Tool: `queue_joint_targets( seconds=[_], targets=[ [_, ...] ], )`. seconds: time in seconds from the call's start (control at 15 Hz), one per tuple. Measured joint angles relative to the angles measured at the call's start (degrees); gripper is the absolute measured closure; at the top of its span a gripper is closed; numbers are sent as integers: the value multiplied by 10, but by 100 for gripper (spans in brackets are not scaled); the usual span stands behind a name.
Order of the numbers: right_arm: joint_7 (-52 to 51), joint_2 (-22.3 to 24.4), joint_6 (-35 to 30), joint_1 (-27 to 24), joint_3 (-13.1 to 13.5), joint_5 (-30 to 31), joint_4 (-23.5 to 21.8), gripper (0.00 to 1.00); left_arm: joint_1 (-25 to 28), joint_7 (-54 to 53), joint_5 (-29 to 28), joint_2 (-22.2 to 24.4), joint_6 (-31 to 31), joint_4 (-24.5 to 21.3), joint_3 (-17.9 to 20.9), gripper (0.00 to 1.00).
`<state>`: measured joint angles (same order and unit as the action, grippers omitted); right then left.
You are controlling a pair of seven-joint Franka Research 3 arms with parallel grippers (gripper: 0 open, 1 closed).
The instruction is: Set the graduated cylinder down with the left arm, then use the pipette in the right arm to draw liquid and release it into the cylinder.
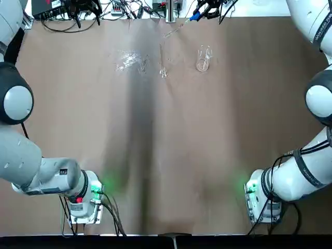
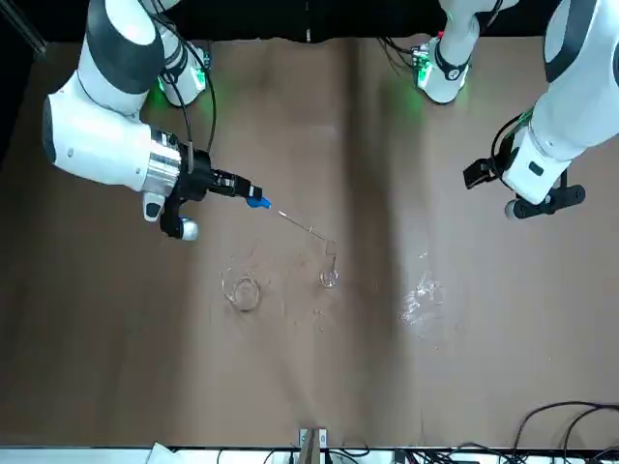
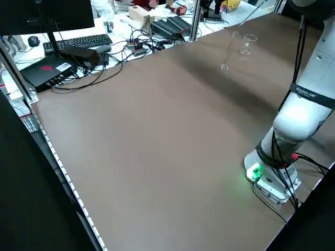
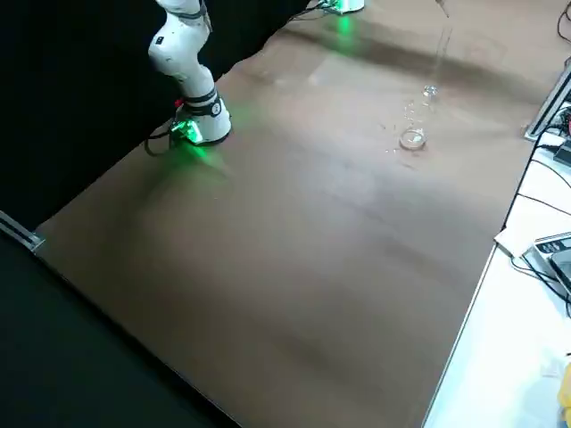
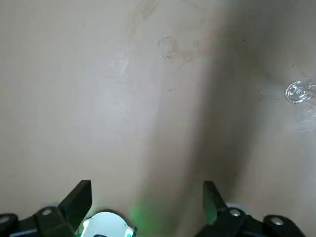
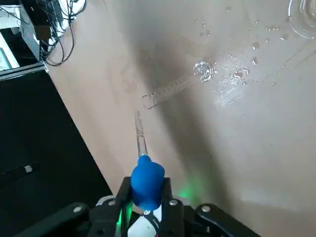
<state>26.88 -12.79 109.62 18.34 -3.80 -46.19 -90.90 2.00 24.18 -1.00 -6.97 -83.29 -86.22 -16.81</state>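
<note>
The graduated cylinder (image 2: 330, 263) stands upright on the brown table, also seen as a slim tube (image 6: 173, 88) in the right wrist view. My right gripper (image 2: 230, 184) hovers above the table, shut on the blue bulb of the pipette (image 6: 146, 178). The pipette's clear stem (image 2: 300, 222) slants down toward the cylinder's mouth; its tip is close beside the rim, and I cannot tell whether it is inside. The liquid does not show. My left gripper (image 5: 145, 197) is raised off to the left side, open and holding nothing.
A short clear beaker (image 2: 242, 290) stands on the right arm's side of the cylinder. A glassy wet cluster (image 2: 423, 296) lies on the other side. Droplets (image 6: 232, 84) dot the table by the cylinder's foot. Cables and electronics (image 1: 78, 10) line the far edge.
</note>
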Motion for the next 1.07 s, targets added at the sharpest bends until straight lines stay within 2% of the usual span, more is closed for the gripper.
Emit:
queue_joint_targets(
  seconds=[0.53, 1.07],
  targets=[
    [0, -3, 21, 14, 0, 27, -3, 73, 8, -49, -1, 27, 0, 2, 3, 0],
    [2, -10, 33, 25, 1, 45, -3, 72, 7, -49, -1, 28, 0, 0, 3, 0]
  ],
)
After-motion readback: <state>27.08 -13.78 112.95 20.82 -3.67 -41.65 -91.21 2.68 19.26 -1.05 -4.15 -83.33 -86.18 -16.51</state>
